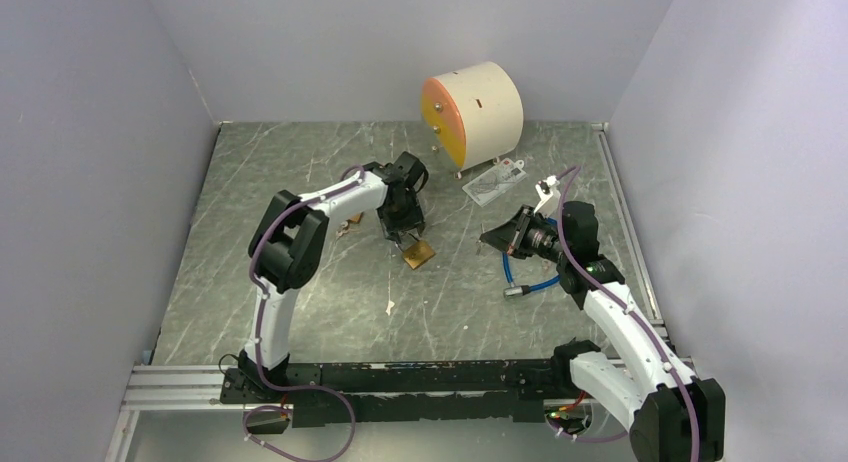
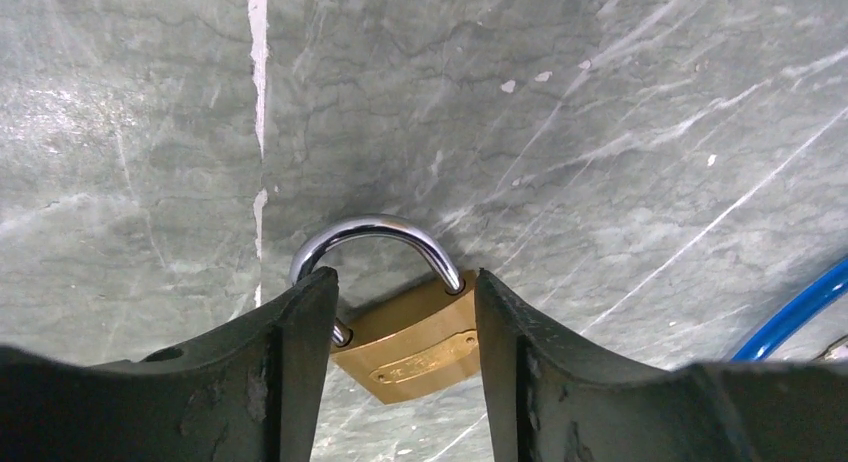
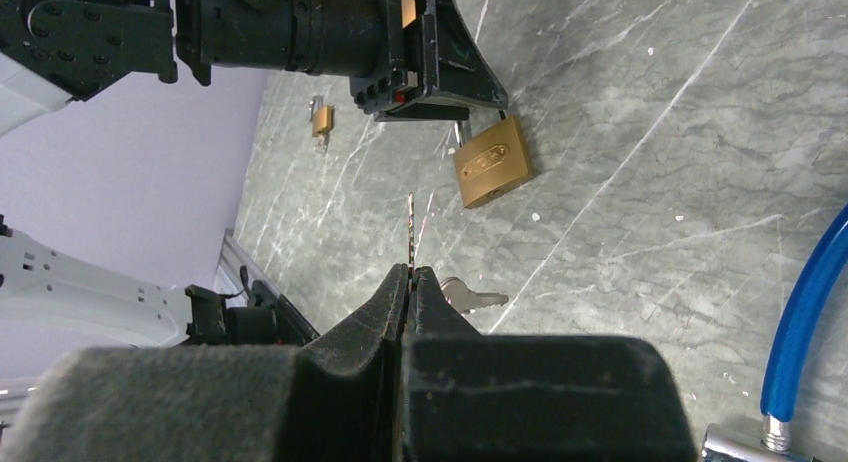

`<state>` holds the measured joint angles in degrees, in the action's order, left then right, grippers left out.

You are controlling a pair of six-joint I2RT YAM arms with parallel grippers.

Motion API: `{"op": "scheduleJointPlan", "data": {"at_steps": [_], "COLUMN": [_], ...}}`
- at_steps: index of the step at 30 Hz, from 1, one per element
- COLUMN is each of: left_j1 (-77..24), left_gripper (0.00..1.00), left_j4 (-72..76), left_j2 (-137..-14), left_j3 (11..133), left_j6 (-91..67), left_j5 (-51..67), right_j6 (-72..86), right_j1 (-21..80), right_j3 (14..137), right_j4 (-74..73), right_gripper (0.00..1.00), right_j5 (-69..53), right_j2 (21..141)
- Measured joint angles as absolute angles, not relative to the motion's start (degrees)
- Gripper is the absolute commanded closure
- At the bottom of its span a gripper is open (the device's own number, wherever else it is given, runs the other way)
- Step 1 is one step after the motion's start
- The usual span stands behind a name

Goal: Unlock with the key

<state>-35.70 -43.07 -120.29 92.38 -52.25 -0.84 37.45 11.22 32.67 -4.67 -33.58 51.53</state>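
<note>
Roughly half done: key (image 3: 410, 227) pinched in right gripper (image 3: 409, 272) short of padlock (image 2: 415, 347), left gripper (image 2: 402, 282) spread astride padlock, yet to insert and turn.

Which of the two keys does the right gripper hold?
The key seen edge-on, sticking out of the shut right gripper toward the padlock. The other key shows flat beside the gripper, ungripped.
</note>
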Motion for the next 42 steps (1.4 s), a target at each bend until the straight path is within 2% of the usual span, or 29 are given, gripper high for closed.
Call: {"op": "scheduleJointPlan", "data": {"at_steps": [8,11,12,14,15,20,25,36,42], "left_j1": [-35.97,-36.14,-36.25,-36.47,-36.56,-37.1,-37.54,-40.38,-42.98], "left_gripper": [0.58,0.72,0.81,0.94,0.97,0.97,0.97,0.97,0.97], "left_j4": [-46.98,-49.65,-50.39,-50.81,-50.7,-49.04,-44.03,-31.59,-23.22], "left_j2": [-125.4,-127.55,-128.16,-128.9,-128.97,-128.11,-123.72,-101.14,-94.76], "left_j3": [98.54,102.02,102.96,104.18,104.33,103.04,96.57,74.54,66.59], "left_j6": [-55.75,-56.69,-56.73,-57.01,-57.01,-54.76,-52.01,-48.29,-45.69], "left_j5": [-3.79,-5.52,-6.02,-6.52,-6.76,-7.81,-7.99,-9.32,-12.86], "right_j6": [37.47,37.45,37.45,37.45,37.43,37.45,37.45,37.47,37.52], "right_j1": [11.22,11.22,11.22,11.22,11.22,11.22,11.22,11.22,11.22], "right_j3": [32.08,32.08,32.08,32.08,32.08,32.08,32.08,32.08,32.08], "right_j4": [-4.62,-4.62,-4.64,-4.64,-4.64,-4.64,-4.64,-4.64,-4.64], "right_gripper": [1.0,1.0,1.0,1.0,1.0,1.0,1.0,1.0,1.0], "right_j5": [-33.56,-33.56,-33.56,-33.56,-33.56,-33.54,-33.52,-33.47,-33.52], "right_j2": [51.51,51.48,51.46,51.46,51.44,51.46,51.9,54.76,55.22]}}
